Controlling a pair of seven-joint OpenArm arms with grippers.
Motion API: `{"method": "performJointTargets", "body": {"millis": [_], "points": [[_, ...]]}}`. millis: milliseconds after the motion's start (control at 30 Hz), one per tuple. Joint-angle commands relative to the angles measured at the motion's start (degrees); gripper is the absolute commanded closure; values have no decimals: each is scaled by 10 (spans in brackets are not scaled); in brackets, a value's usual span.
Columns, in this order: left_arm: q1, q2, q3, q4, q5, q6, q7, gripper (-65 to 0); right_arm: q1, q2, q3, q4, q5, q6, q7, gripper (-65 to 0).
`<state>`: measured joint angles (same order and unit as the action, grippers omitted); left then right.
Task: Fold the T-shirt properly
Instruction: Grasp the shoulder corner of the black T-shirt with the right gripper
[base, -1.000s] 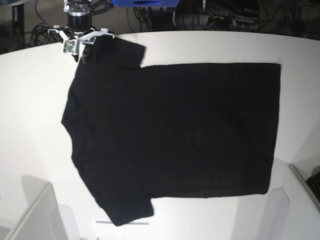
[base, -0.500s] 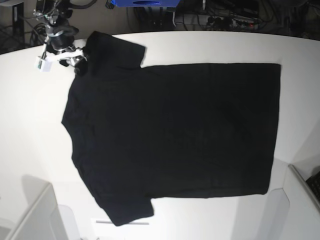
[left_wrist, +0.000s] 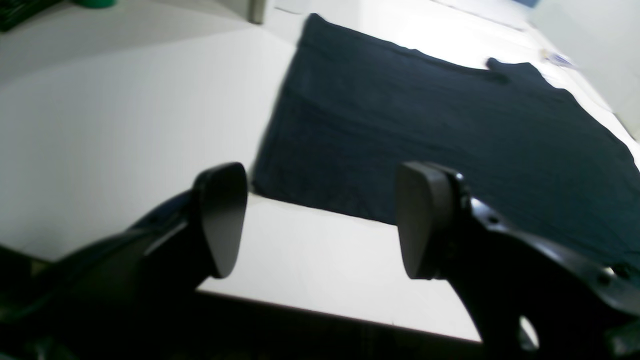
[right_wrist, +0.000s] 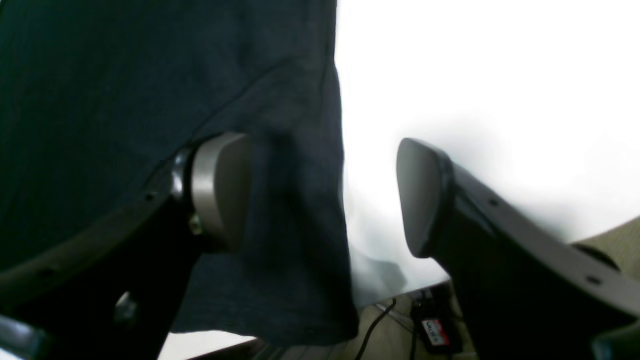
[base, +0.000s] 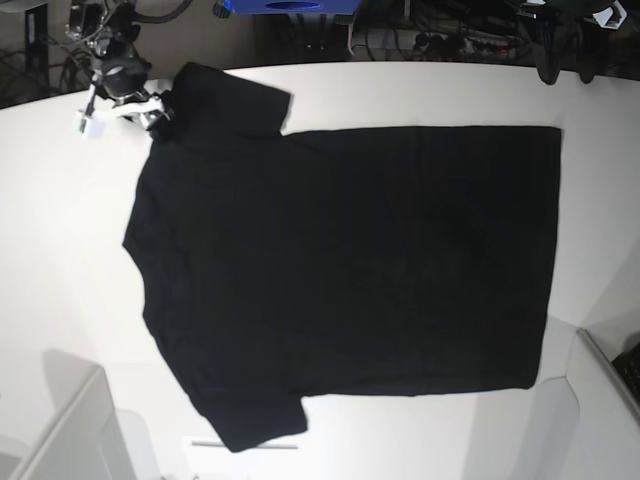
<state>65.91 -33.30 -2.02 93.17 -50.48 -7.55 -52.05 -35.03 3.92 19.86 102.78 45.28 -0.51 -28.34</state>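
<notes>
The black T-shirt (base: 350, 270) lies spread flat on the white table (base: 60, 230), plain side up, with its sleeves at the left end and its hem at the right. My right gripper (base: 158, 115) is at the far left sleeve. In the right wrist view it (right_wrist: 322, 195) stands open, one finger over the sleeve of the T-shirt (right_wrist: 150, 75) and the other over bare table. My left gripper (base: 565, 60) hangs beyond the far right corner. In the left wrist view it (left_wrist: 322, 220) is open and empty, short of the T-shirt (left_wrist: 425, 115).
Grey box-like edges stand at the near left (base: 70, 430) and near right (base: 605, 390) corners. Cables and a blue object (base: 290, 6) lie behind the table's far edge.
My right gripper has opened and shifted left. The far sleeve still lies flat. My left arm has come into the base view at the top right, jaws open.
</notes>
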Motion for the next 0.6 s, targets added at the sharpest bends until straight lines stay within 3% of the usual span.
{"method": "performJointTargets", "body": {"millis": [0, 133, 200, 400, 567], "points": [[10, -7, -1, 6, 0, -3, -16, -448, -2, 10, 1, 2, 4, 4, 9, -426], [1, -8, -8, 0, 0, -3, -14, -448, -2, 16, -3, -18, 4, 48, 9, -425], [-7, -14, -8, 0, -1, -3, 15, -448, -4, 16, -3, -26, 4, 57, 9, -425], [-48, -11, -9, 0, -1, -3, 124, -448, -19, 20, -39, -32, 3, 60, 8, -425], [-56, -9, -10, 0, -1, -3, 142, -448, -23, 20, -65, -40, 2, 60, 8, -425]]}}
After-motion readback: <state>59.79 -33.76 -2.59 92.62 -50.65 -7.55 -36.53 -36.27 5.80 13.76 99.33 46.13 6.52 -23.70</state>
